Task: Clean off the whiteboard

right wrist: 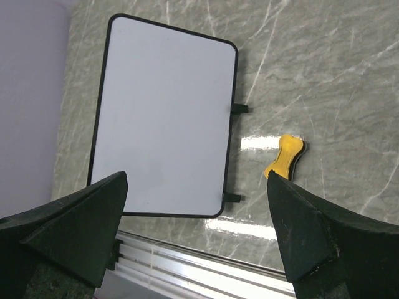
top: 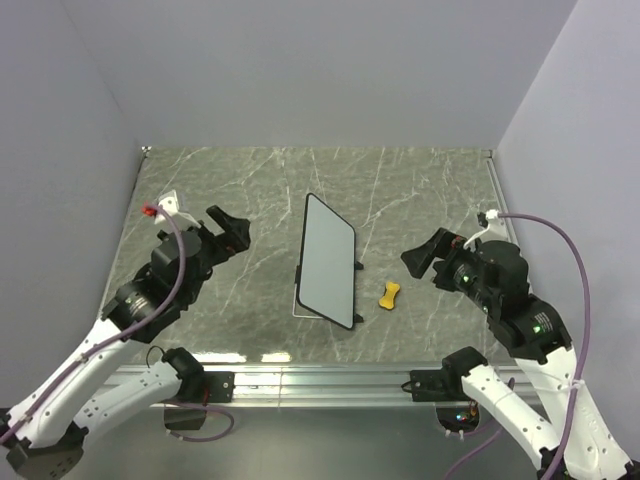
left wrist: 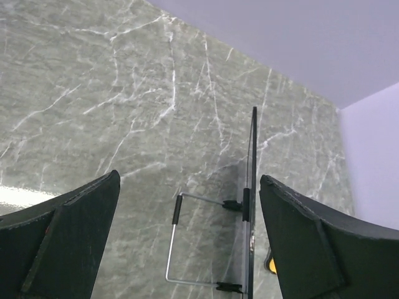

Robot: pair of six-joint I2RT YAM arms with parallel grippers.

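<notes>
The whiteboard [top: 328,260] stands tilted on the marble table, propped by a wire stand [left wrist: 169,240] on its left side. In the left wrist view the whiteboard [left wrist: 252,180] shows edge-on. Its white face [right wrist: 165,112] looks blank in the right wrist view. A yellow bone-shaped eraser [top: 390,294] lies flat on the table just right of the board, also seen in the right wrist view [right wrist: 285,157]. My left gripper [top: 232,232] hangs open left of the board, nothing between its fingers [left wrist: 190,187]. My right gripper [top: 422,258] hangs open to the right, above the eraser, empty [right wrist: 196,177].
An aluminium rail [top: 320,378] runs along the table's near edge, just in front of the board [right wrist: 206,268]. Purple-grey walls close in the table at the back and on both sides. Small black clips [right wrist: 239,109] stick out from the board's right edge.
</notes>
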